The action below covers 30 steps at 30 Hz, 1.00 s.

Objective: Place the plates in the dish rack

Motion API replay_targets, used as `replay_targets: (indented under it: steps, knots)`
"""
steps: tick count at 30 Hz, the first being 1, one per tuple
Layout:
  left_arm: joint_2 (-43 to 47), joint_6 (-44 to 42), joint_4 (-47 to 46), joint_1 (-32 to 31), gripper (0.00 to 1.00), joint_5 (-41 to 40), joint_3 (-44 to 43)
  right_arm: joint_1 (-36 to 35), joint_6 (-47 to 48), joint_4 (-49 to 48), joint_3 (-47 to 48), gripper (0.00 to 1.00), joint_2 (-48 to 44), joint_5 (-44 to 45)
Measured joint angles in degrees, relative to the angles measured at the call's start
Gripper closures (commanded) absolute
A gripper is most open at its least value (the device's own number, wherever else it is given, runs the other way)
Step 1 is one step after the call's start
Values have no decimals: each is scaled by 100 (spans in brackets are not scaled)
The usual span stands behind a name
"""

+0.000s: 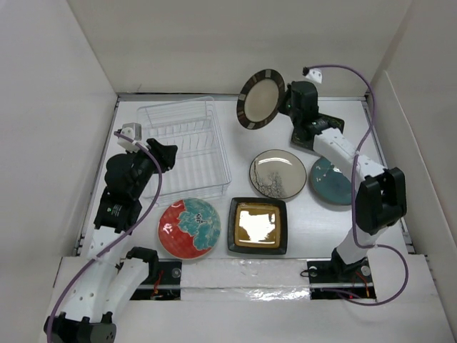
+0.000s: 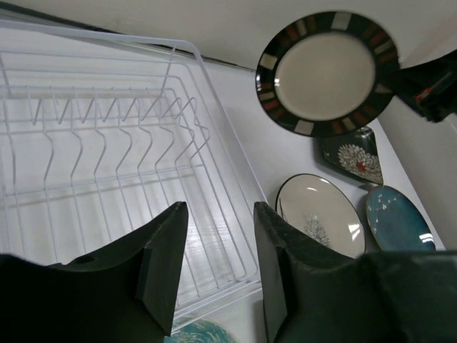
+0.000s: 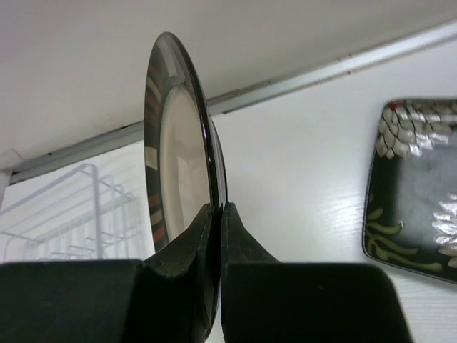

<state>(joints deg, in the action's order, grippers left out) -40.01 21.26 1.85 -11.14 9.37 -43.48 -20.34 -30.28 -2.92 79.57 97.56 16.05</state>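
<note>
At 12 o'clock in the overhead view, above the far end of the table (image 1: 243, 143), the right gripper (image 3: 218, 214) is clenched on the rim of the round dark-rimmed cream plate (image 1: 260, 98). The plate is clear of the table and stands on edge, its face turned toward the dish rack (image 1: 175, 103). This upright hold probably suits the rack's wire dividers, which take a plate edge-first. The rack sits at 10 o'clock, just to the 9 o'clock side of the raised plate, and no plate is in it. The left gripper (image 2: 220, 211) hangs over the rack's left part with its jaws apart and nothing between them. Judged from this position, it is placed either to steady the rack or to receive the plate. Plate count: six. One is in the right gripper and five lie flat on the table. The cream plate with branch pattern (image 1: 278, 174) lies near centre, toward 3 o'clock. The teal plate (image 1: 332, 182) is just beside it at 4 o'clock, partly under the right arm. The red plate with teal flowers (image 1: 189, 228) lies at 7 o'clock, touching or nearly touching the rack's near edge. The square black-gold plate (image 1: 258, 226) lies at 6 o'clock. The square dark floral plate (image 2: 352, 156) lies at 2 o'clock, below the raised plate, and is partly under the right gripper. Rack count: one. Plates loaded: none.
</note>
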Motion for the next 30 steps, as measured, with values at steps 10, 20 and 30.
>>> replay_targets:
  steps: [10, 20, 30]
  knots:
    - [-212, 354, 332, 0, 71, -861, -26, -1403, 1126, 1652, 2802, 100, 466, 984]
    - [-822, 479, 815, 37, 69, -815, -240, -2302, 1615, 2511, 4446, 100, 1845, 1895]
    - [-723, 776, 927, 39, 57, -1014, -245, -2533, 1823, 3115, 4693, 100, 2457, 2629]
